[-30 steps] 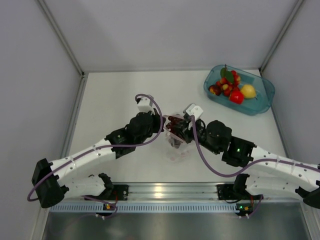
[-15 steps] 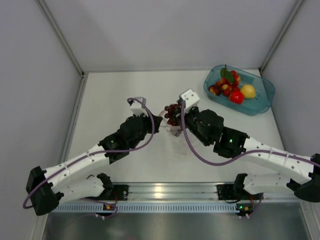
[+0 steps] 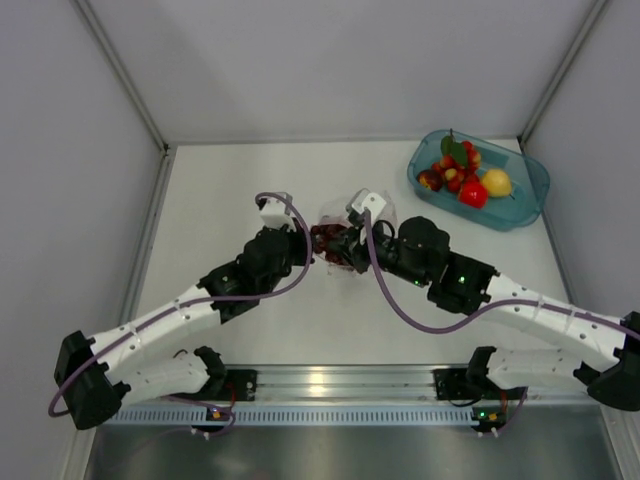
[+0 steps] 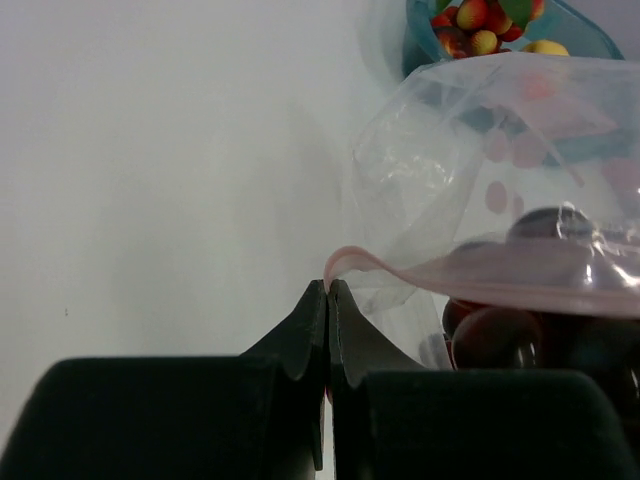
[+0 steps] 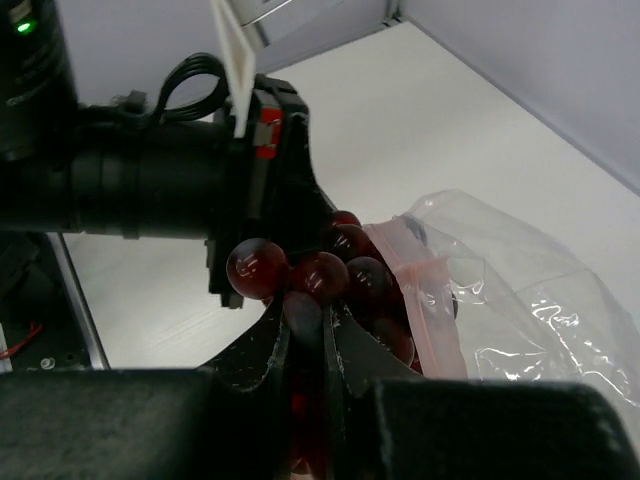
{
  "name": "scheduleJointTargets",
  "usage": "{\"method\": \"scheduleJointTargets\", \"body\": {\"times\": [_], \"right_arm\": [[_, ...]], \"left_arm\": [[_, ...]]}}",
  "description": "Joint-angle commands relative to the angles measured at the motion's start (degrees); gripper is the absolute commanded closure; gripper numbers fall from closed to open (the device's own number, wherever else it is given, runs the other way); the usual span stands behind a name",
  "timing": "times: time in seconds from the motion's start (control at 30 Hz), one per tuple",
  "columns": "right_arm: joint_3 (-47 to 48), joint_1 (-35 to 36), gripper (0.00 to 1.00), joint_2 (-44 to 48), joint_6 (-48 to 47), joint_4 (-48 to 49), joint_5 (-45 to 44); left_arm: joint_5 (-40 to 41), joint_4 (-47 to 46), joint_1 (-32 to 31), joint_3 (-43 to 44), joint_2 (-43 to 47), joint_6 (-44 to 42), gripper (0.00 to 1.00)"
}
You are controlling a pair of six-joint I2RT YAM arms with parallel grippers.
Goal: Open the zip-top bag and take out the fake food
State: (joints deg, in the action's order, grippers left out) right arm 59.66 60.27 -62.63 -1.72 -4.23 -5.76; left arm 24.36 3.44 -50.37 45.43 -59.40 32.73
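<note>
Grape bunch (image 5: 322, 274) clamped in right gripper (image 5: 305, 308); left gripper (image 4: 327, 293) pinches zip-top bag (image 4: 450, 150).

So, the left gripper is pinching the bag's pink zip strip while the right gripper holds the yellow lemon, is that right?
Not quite. The right gripper is closed on the dark grape bunch, not the lemon, which lies in the teal tub; the right wrist view shows this. The left gripper does pinch the pink zip strip of the zip-top bag.
</note>
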Motion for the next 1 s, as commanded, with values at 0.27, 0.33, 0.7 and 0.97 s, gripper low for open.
{"method": "scheduleJointTargets", "body": {"times": [0.27, 0.33, 0.7, 0.97], "right_arm": [[-9.8, -0.7, 1.0, 14.1, 3.6, 18.7, 17.5], [-10.5, -0.7, 1.0, 14.7, 3.8, 19.3, 18.0], [-9.6, -0.7, 1.0, 13.4, 5.7, 23.5, 6.1], [-1.9, -0.7, 1.0, 10.0, 3.6, 19.2, -9.0]], "left_arm": [[3.1, 7.6, 5.9, 4.1, -5.0, 2.9, 1.0], [1.3, 7.3, 6.9, 4.2, -5.7, 3.1, 1.0], [-3.5, 5.8, 7.6, 3.3, -7.8, 3.8, 1.0], [0.2, 7.2, 7.6, 2.6, -5.0, 3.4, 1.0]]}}
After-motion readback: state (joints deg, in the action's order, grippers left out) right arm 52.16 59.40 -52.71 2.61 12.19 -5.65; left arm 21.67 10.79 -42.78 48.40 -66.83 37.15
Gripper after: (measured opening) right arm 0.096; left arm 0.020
